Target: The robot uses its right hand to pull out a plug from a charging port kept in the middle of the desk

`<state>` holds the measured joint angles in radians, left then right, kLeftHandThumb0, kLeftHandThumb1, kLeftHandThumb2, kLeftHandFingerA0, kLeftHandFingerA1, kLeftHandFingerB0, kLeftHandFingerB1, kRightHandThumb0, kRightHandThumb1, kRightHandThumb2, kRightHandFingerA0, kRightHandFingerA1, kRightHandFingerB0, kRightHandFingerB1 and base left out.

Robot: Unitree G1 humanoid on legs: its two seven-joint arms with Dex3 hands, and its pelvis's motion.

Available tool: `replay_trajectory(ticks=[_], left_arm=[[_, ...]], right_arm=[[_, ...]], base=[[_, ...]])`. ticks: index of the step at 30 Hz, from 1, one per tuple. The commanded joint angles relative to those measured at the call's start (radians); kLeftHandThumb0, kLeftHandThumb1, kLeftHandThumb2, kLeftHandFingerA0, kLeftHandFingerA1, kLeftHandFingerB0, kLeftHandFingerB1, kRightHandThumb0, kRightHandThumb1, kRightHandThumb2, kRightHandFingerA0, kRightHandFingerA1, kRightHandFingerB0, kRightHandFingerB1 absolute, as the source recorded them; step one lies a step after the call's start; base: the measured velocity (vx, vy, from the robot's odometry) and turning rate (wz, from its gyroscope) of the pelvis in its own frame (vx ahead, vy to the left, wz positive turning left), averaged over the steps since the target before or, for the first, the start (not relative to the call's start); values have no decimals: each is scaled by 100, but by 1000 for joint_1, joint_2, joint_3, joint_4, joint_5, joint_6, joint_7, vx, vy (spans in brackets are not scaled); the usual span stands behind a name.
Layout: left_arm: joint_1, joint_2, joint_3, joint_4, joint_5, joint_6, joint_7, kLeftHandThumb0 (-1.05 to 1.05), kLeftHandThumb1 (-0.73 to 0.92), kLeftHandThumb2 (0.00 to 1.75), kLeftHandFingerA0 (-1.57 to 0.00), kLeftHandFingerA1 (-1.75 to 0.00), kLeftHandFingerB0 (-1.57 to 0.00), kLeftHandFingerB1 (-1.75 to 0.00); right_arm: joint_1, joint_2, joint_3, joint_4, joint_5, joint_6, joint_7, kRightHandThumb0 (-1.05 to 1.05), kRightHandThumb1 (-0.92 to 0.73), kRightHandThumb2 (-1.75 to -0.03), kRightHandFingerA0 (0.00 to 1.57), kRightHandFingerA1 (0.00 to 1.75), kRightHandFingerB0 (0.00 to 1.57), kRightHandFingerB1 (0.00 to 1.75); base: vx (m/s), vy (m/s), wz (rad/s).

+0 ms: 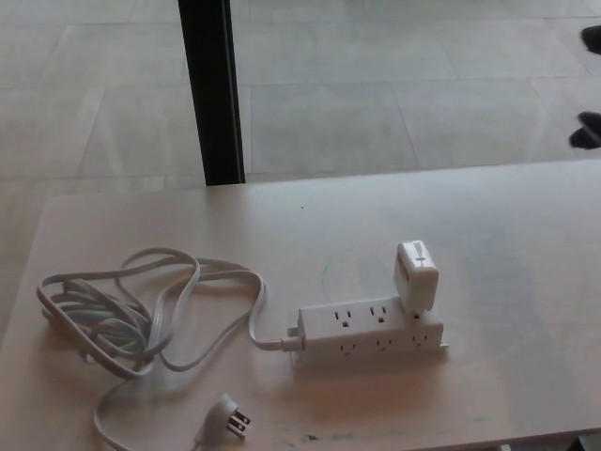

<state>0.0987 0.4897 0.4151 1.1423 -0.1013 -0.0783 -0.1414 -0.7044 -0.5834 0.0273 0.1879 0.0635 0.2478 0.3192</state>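
A white power strip (371,331) lies mid-desk (526,244), a white charger plug (415,275) seated upright at its right end. Left of the strip sprawls its coiled cord (141,315). No readable writing. Neither robot hand shows, so finger state can't be told.

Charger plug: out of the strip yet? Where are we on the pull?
Done: nothing visible. The white charger plug sits in the right end of the power strip on the desk.
In hand: nothing; neither robot hand is in the head view.
Left: bring the right hand in, grasp the plug, pull it free. The strip's own cord lies coiled to the left, its wall plug loose.
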Motion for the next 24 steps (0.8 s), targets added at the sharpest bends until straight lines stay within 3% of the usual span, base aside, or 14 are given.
replay_trajectory(ticks=[1, 2, 7, 8, 13, 15, 17, 18, 19, 20, 21, 22, 23, 24], left_arm=[[4, 25, 20, 0, -40, 8, -34, -68, 57, 95, -66, -68, -35, -53], [11, 22, 21, -12, -41, 3, -30, -68, 70, 61, -71, -58, -45, -41], [0, 32, 4, -9, -20, 10, -18, -67, 72, 61, -73, -59, -45, -41], [-1, 32, 6, -12, -23, 17, -17, -68, 71, 61, -73, -59, -46, -42], [1, 31, 16, -11, -34, 4, -30, -69, 71, 61, -70, -59, -47, -42], [6, 32, 11, -21, -29, 2, -32, -69, 72, 62, -68, -57, -48, -43], [8, 35, 5, -27, -23, 8, -31, -68, 73, 62, -67, -55, -46, -42], [11, 32, 8, -31, -26, 2, -31, -68, 72, 62, -66, -55, -46, -42], [10, 32, 9, -31, -28, 6, -33, -69, 72, 62, -66, -54, -43, -40], [5, 31, 14, -22, -32, 6, -34, -69, 71, 62, -65, -55, -45, -42], [6, 31, 10, -22, -29, 2, -38, -68, 72, 62, -65, -56, -43, -42], [6, 31, 4, -20, -22, -5, -35, -70, 72, 63, -66, -57, -43, -42], [5, 31, 2, -19, -19, -7, -34, -70, 72, 62, -67, -56, -44, -42], [6, 30, 2, -23, -20, -4, -32, -69, 72, 62, -67, -57, -46, -44]], right_arm=[[-113, 10, 300, 66, -278, -8, 93, -87, -65, -61, 79, 71, 27, 32], [-121, 10, 333, 76, -305, -11, 86, -86, -64, -61, 82, 78, 26, 34], [-171, 18, 456, 122, -408, -26, 62, -86, -53, -90, 80, 121, 19, 46], [-181, 25, 465, 142, -411, -54, 44, -82, -66, -60, 82, 156, 24, 37], [-212, 19, 506, 170, -432, -85, 45, -83, -64, -66, 87, 165, 23, 42], [-220, 15, 519, 177, -441, -102, 42, -89, -51, -77, 92, 154, 20, 45], [-245, 18, 551, 187, -462, -92, 65, -83, -64, -63, 85, 148, 21, 41], [-249, 22, 557, 197, -464, -103, 57, -89, -54, -92, 83, 119, 18, 49], [-252, 25, 563, 197, -468, -99, 57, -90, -54, -91, 84, 111, 19, 48], [-259, 31, 574, 204, -475, -102, 57, -84, -65, -60, 83, 116, 23, 40], [-255, 31, 576, 202, -476, -118, 50, -82, -63, -62, 87, 140, 24, 41], [-254, 33, 581, 201, -479, -123, 48, -86, -51, -92, 91, 120, 17, 48], [-260, 35, 597, 201, -495, -118, 59, -87, -54, -93, 83, 108, 16, 48], [-263, 38, 606, 201, -504, -115, 63, -83, -66, -60, 83, 114, 20, 40]], base=[[0, 0, 0], [0, 0, 0], [0, 0, 0], [0, 0, 0], [0, 0, 0], [0, 0, 0], [0, 0, 0], [0, 0, 0], [0, 0, 0], [0, 0, 0], [0, 0, 0], [0, 0, 0], [0, 0, 0], [0, 0, 0]])
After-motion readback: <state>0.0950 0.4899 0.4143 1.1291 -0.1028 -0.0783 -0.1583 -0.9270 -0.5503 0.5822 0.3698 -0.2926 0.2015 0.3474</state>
